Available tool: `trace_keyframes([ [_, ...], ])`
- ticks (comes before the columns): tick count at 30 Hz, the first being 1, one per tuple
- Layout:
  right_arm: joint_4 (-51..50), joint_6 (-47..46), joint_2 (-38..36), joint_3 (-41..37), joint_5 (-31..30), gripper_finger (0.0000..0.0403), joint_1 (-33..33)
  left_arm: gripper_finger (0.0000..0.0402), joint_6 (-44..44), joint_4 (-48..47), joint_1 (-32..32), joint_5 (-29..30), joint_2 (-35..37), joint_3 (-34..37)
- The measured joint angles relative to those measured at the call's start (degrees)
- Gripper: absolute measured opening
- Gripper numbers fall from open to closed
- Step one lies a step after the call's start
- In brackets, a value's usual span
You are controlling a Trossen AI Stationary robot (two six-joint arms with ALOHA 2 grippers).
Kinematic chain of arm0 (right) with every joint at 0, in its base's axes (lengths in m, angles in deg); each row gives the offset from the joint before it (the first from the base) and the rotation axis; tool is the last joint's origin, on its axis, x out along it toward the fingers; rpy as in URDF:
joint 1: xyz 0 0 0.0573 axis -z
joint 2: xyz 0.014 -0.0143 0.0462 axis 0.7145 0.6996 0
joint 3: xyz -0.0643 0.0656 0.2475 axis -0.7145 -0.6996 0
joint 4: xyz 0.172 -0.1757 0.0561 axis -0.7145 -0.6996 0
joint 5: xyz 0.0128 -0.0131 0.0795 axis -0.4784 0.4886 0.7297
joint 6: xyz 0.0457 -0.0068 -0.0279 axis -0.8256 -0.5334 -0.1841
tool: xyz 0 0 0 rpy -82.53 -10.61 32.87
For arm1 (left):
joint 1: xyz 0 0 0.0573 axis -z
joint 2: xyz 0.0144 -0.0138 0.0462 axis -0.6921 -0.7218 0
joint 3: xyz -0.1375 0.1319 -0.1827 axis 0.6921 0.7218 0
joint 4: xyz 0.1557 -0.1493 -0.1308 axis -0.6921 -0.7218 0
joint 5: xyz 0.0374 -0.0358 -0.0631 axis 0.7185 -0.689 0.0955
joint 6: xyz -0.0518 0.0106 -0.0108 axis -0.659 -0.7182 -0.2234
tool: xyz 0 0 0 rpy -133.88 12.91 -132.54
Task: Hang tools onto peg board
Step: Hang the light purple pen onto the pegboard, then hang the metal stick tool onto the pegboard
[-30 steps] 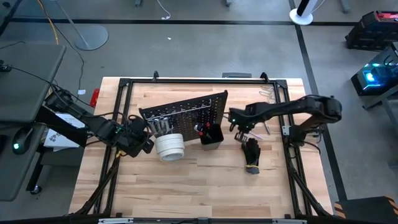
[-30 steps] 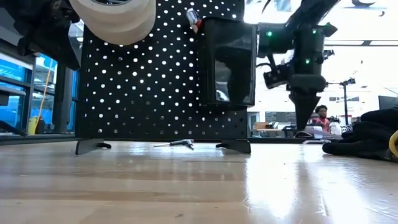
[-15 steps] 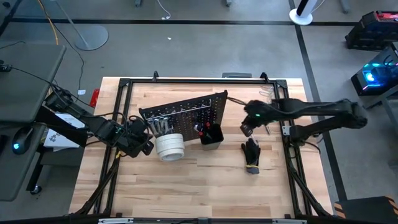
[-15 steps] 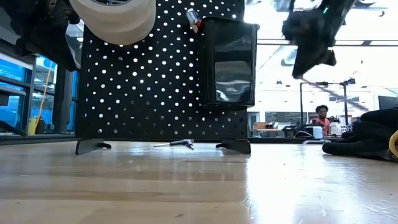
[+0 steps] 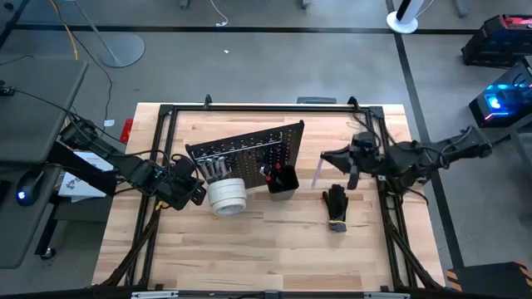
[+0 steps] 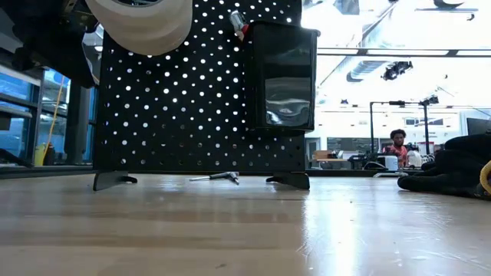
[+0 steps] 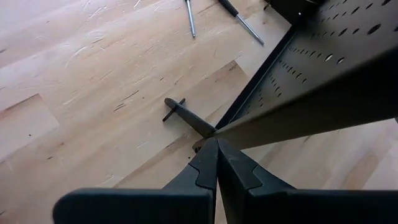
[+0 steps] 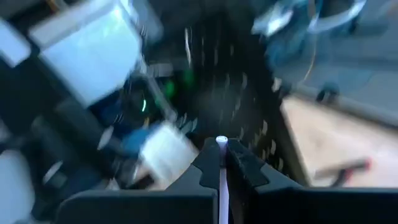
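Slim pale rod (image 5: 317, 173) being gripped between closed fingers of right gripper (image 5: 324, 159), centre-right of high frame, just right of peg board (image 5: 249, 149); judged light, stiff, slippery, best being pinched mid-shaft.

Left gripper (image 7: 216, 144) fingers being kept closed, empty, at board's edge near tape rolls (image 5: 226, 196).

Black glove bundle (image 5: 335, 206) lying on worktop (image 5: 266, 249), judged soft.

Right wrist view being blurred; hooks hard to make out.

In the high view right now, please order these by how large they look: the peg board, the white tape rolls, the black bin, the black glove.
1. peg board
2. white tape rolls
3. black bin and black glove look alike, so I do not rank them.
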Motion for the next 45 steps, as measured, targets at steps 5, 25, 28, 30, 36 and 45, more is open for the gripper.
trace_keyframes([
  [5,10.28,7.47,3.05,0.02,-11.64,0.0001,-0.81,0.0000,-1.71,-0.02,0.00,-0.04,0.00,0.00],
  [25,17.78,13.69,21.27,0.02,-10.74,0.0084,0.40,0.0000,4.00,-0.24,0.00,0.15,0.00,0.02],
  [28,17.84,10.47,21.21,0.23,-10.87,0.0141,0.40,0.0000,3.98,-0.24,0.00,-0.18,0.00,0.02],
  [30,16.54,11.16,21.21,1.68,-10.40,0.0176,0.01,0.0000,4.01,-0.24,0.00,-0.41,0.00,0.02],
  [36,-10.21,7.86,21.55,14.97,0.98,0.0220,-0.67,0.0000,4.07,-0.24,0.00,-0.81,-0.02,0.04],
  [45,-44.66,-16.70,25.49,20.45,11.32,0.0211,-8.73,0.0000,4.13,-0.26,0.02,-0.90,-0.02,0.07],
])
